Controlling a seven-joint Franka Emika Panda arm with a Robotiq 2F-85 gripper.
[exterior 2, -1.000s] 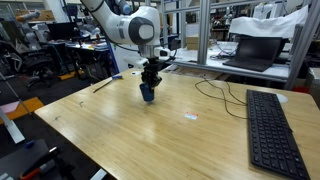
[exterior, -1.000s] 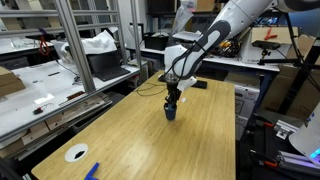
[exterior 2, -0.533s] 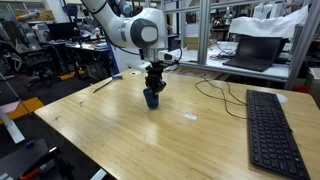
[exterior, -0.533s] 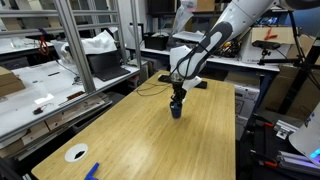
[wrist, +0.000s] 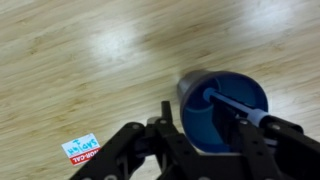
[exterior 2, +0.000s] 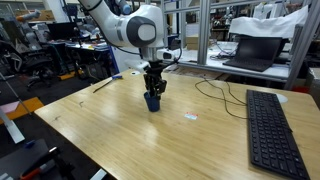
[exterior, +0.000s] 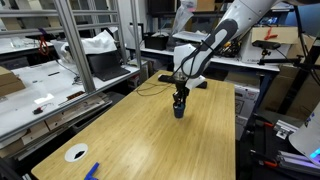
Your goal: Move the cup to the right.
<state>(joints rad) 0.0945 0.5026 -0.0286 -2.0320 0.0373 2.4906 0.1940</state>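
End effector [exterior: 179, 100], releasing the rim of the cup [exterior: 179, 111] with one finger inside, has carried it slightly rightward to just right of frame centre over the worktop [exterior: 130, 140], so the move seems to be ending.

The cup [exterior: 179, 111] is well in from the table [exterior: 150, 140] edges, one finger of the gripper [exterior 2: 152, 97] inside it. A cable grommet [exterior: 76, 153] lies at a corner; a keyboard [exterior 2: 270, 125] lies well apart.
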